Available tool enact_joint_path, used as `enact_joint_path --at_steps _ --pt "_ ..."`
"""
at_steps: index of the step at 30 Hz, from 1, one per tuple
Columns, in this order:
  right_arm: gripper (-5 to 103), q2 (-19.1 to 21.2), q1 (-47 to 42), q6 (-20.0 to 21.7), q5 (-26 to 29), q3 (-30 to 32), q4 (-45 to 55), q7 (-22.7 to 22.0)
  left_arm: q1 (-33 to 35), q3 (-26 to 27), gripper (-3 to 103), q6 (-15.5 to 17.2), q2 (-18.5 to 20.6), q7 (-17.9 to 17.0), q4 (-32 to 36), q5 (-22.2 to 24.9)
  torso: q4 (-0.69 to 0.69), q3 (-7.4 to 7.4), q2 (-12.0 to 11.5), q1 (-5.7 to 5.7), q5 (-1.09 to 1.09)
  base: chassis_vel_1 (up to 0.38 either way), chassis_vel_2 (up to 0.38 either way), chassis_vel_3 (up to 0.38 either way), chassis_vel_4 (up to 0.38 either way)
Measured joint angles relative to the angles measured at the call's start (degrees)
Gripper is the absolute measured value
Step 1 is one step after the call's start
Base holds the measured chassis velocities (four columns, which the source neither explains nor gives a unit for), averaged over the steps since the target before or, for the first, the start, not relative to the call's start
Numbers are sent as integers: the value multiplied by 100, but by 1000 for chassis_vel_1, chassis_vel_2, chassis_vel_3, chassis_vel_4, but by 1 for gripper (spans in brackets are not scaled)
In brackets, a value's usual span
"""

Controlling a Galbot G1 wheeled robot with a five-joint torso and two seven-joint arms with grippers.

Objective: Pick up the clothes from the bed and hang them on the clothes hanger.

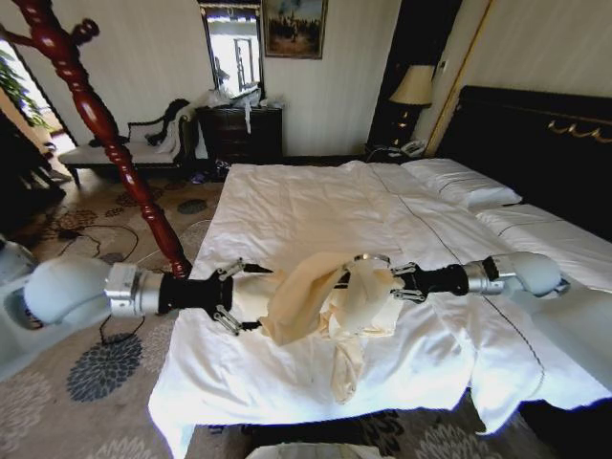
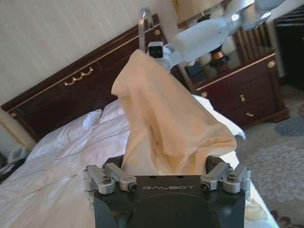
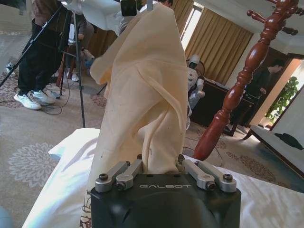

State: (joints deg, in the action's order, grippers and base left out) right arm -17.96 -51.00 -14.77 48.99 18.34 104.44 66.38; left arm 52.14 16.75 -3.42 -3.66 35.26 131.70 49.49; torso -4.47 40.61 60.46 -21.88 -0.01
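The clothes point(image 1: 320, 296) are one wrinkled cream-yellow garment held up over the white bed point(image 1: 306, 210) near its foot. It is stretched between my two grippers, with a loose end drooping to the sheet. My right gripper point(image 1: 381, 280) is shut on the clothes at one bunched end. My left gripper point(image 1: 263, 298) stands open, and the other end of the clothes point(image 2: 166, 123) lies between and over its spread fingers. A thin silver wire hook point(image 2: 142, 21) of the clothes hanger sticks out of the cloth beside the right gripper point(image 2: 157, 50); its black body is hidden.
A turned red-brown wooden post point(image 1: 105, 134) rises just left of the bed's foot, close to my left arm. Pillows point(image 1: 469, 186) and a black headboard point(image 1: 535, 134) lie to the right. Across the room are a dark dresser point(image 1: 244, 129) and a bench point(image 1: 134, 148). A tripod point(image 3: 78, 71) stands on the carpet.
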Motion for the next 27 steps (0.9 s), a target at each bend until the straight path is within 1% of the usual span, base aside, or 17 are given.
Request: enact_joint_path --at_steps 1,2,3,5,6,8,10,11,13,14,15,16,17,20,22,24,27 --pt "20 12 -4 0 0 3 13 4 23 0 89 3 -8 -37 -1 -44 0 0 0 0 0 0 0 0 0" --pt "20 41 -13 0 -1 14 47 26 49 1 84 0 -18 -75 -16 -124 0 0 0 0 1 0 0 0 0" --pt "20 71 -22 0 -3 36 90 46 55 4 73 -14 -26 -96 -46 -180 0 0 0 0 0 0 0 0 0" --pt "20 78 -24 -1 -5 41 104 52 49 5 73 -17 -29 -98 -53 -183 0 0 0 0 0 0 0 0 0" --pt "20 90 -33 -3 -17 50 150 73 -1 7 70 -20 -35 -98 -69 -158 0 0 0 0 0 0 0 0 0" --pt "20 93 -38 -5 -33 52 173 82 -28 7 68 -20 -35 -81 -81 -135 0 0 0 0 0 0 0 0 0" --pt "20 97 -50 -9 -73 56 220 113 -39 -2 66 -20 -35 -1 -114 -125 0 0 0 0 2 0 0 0 0" --pt "20 99 -60 -14 -92 64 257 128 -21 -14 62 -21 -35 58 -135 -125 0 0 0 0 1 0 0 0 0" --pt "20 101 -61 -18 -94 70 276 130 -8 -17 62 -24 -38 86 -144 -125 0 0 0 0 1 0 0 0 0" --pt "20 103 -60 -24 -93 74 310 129 18 -26 51 -45 -48 153 -162 -117 0 0 0 0 0 0 0 0 0" --pt "20 104 -53 -26 -88 74 337 122 30 -34 51 -59 -58 198 -174 -111 0 0 0 0 1 0 0 0 0" --pt "20 105 -38 -28 -76 74 359 115 38 -40 45 -74 -67 253 -184 -106 0 0 0 0 1 0 0 0 0" --pt "20 105 -38 -28 -76 74 359 115 38 -40 45 -74 -67 253 -184 -106 0 0 0 0 1 0 0 0 0" --pt "20 129 -8 -34 -24 74 425 100 48 -56 29 -120 -108 500 -217 -103 1 0 0 0 0 0 0 0 0" --pt "20 149 -9 -40 2 75 435 95 49 -58 29 -121 -121 551 -224 -102 0 0 0 0 0 0 0 0 0" --pt "20 187 -15 -55 49 80 453 88 49 -58 20 -121 -149 601 -253 -78 0 0 0 0 1 0 0 0 0" --pt "20 216 -15 -81 103 89 461 76 37 -57 19 -121 -172 647 -277 -66 0 0 0 0 0 0 0 0 0"
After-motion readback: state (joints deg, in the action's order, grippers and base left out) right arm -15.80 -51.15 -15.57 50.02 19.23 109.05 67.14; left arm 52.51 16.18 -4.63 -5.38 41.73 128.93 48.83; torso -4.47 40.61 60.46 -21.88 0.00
